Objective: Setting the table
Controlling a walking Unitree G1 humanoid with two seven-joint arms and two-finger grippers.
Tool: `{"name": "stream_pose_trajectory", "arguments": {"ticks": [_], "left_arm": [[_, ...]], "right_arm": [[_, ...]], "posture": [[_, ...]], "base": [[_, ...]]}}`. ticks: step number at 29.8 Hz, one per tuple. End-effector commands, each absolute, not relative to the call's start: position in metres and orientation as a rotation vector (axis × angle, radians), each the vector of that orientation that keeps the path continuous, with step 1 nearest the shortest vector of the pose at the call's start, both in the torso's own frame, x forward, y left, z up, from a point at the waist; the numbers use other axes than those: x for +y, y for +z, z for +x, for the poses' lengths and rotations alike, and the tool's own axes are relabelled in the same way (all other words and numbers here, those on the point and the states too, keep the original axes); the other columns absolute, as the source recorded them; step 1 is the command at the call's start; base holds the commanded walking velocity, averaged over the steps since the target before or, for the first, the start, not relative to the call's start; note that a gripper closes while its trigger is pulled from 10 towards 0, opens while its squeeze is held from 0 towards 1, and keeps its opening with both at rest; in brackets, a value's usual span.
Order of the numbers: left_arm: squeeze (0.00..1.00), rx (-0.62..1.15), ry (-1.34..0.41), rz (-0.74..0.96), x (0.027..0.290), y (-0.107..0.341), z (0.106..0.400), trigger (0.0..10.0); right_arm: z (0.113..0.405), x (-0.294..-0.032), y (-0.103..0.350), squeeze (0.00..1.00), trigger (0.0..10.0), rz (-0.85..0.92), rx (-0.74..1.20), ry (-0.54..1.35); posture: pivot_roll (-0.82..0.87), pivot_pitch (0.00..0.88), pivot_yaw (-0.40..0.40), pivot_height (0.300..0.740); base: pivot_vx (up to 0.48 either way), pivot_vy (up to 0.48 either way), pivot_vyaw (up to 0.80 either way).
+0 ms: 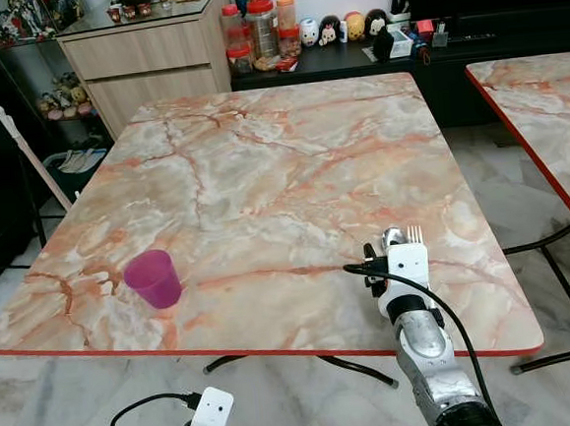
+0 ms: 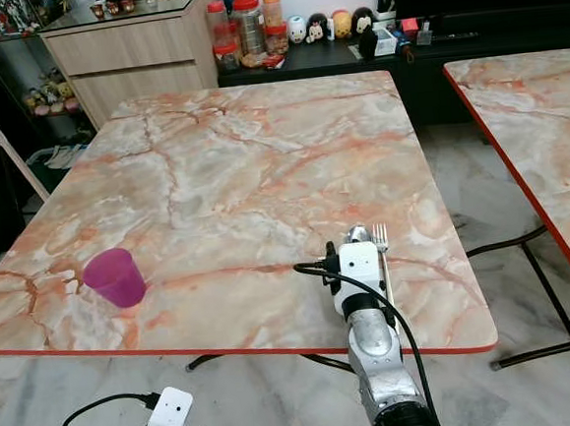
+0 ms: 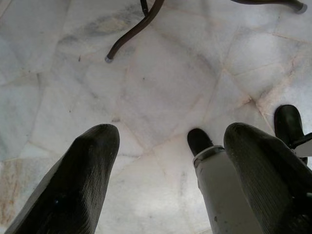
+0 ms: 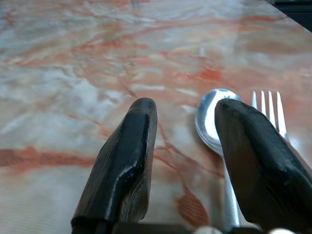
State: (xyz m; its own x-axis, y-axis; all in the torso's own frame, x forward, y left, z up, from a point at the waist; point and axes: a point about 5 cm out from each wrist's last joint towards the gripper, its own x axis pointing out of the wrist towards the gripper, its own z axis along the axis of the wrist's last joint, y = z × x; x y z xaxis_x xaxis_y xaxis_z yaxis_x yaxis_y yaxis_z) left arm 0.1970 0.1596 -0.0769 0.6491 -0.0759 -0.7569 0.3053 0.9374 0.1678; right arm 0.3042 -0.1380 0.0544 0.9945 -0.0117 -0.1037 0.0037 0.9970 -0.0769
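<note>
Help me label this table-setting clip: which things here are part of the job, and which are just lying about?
Part of the job:
- spoon, on the marble table
- fork, beside the spoon
- pink cup, near the table's front edge
- right tool, open over the table by the cutlery

Just lying about:
- jars on the dark sideboard
- toy figures
- second marble table
- left tool, hanging low over the floor

A: Where do the head views look?
B: Forward and down, sharing the marble table.
A: The wrist views?
B: Right: close along that tabletop. Left: down at the floor.
</note>
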Motion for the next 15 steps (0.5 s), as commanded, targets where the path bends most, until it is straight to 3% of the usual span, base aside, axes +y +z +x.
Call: {"name": "stream_pose_trajectory", "arguments": {"ticks": [1, 15], "left_arm": [[0.0, 0.856, -0.216, 0.309, 0.164, -0.079, 0.193, 10.0], [0.0, 0.856, -0.213, 0.301, 0.165, -0.078, 0.194, 10.0]], "right_arm": [[0.3, -0.139, 0.048, 0.0, 10.0, -0.086, 0.149, -0.021], [0.286, -0.152, 0.054, 0.0, 10.0, -0.083, 0.121, -0.057]], "posture": [[-0.01, 0.0, 0.067, 0.74], [-0.02, 0.0, 0.071, 0.74]], "base": [[0.0, 0.0, 0.0], [0.0, 0.0, 0.0]]}}
